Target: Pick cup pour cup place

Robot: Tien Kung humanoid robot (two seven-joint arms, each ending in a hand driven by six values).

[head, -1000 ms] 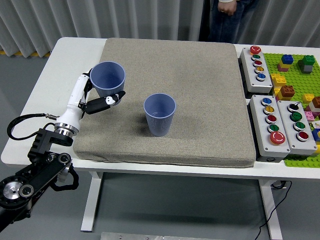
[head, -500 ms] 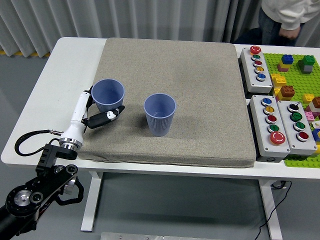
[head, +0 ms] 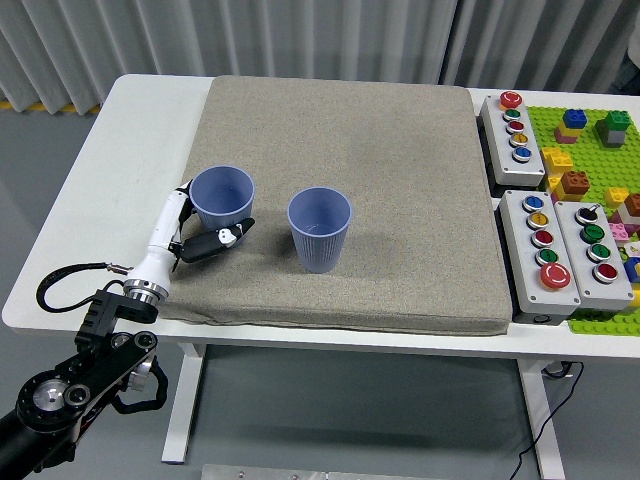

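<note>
Two blue ribbed cups stand upright on the grey mat (head: 400, 180). The left cup (head: 222, 195) rests on the mat near its left edge, with my left hand (head: 205, 232) curled around its lower part from the near-left side. The thumb (head: 222, 240) lies in front of the cup's base. The other cup (head: 320, 228) stands alone near the mat's middle, about a cup's width to the right. My right arm does not show.
Three button boxes (head: 513, 126) (head: 540, 250) (head: 592, 250) line the mat's right edge. Beyond them a green baseplate (head: 600, 150) carries several coloured bricks. A black cable (head: 70, 275) loops off my left forearm at the table's near-left edge.
The left cup has come down from a raised hold onto the mat, shifting slightly right. The person at the far side has moved right, almost out of the picture.
</note>
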